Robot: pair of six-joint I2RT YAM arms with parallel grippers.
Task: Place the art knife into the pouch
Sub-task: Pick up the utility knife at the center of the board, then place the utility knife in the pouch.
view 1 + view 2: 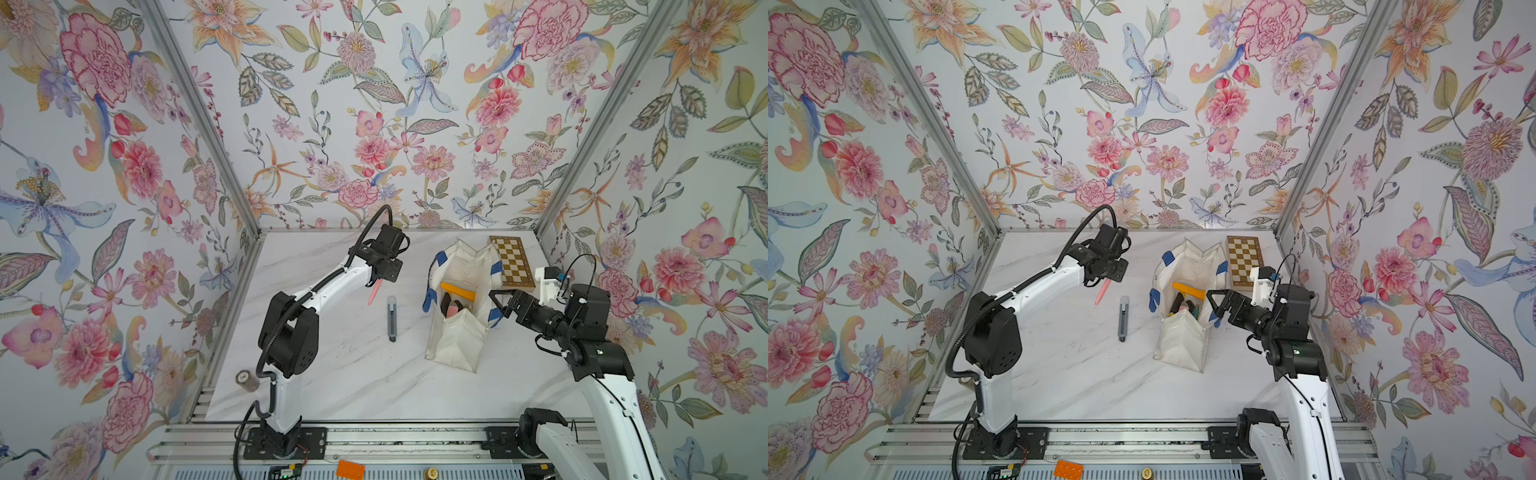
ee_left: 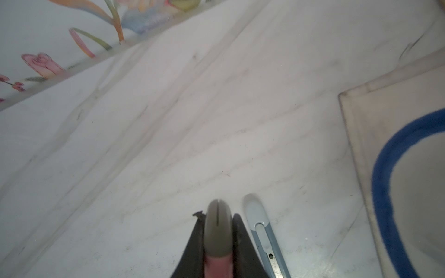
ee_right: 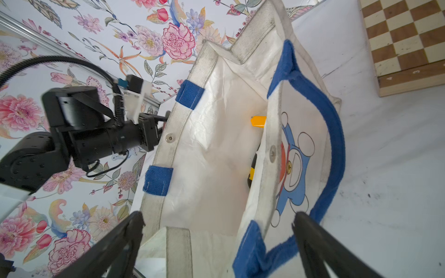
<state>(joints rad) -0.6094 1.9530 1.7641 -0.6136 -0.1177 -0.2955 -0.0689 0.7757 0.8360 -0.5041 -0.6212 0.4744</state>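
My left gripper (image 1: 379, 282) (image 1: 1106, 282) (image 2: 218, 216) is shut on a pink art knife (image 1: 374, 296) (image 2: 218, 228) with a grey slotted tip. It hangs above the marble table, left of the pouch. The pouch (image 1: 461, 345) (image 1: 1183, 345) (image 3: 212, 134) (image 2: 366, 115) is a white canvas bag with blue straps and a blue cartoon cat. It stands with its mouth gaping. My right gripper (image 1: 496, 303) (image 1: 1212, 303) (image 3: 218, 216) is open at the pouch's right side. The rim and a blue strap lie between its spread fingers, ungripped.
A grey-blue cutter (image 1: 391, 318) (image 1: 1122, 318) (image 2: 262, 228) lies on the table between the left gripper and the pouch. Inside the pouch are a yellow item (image 1: 457, 291) and dark tools. A chessboard (image 1: 512, 262) (image 3: 404, 38) lies behind it. A small cylinder (image 1: 247, 380) stands front left.
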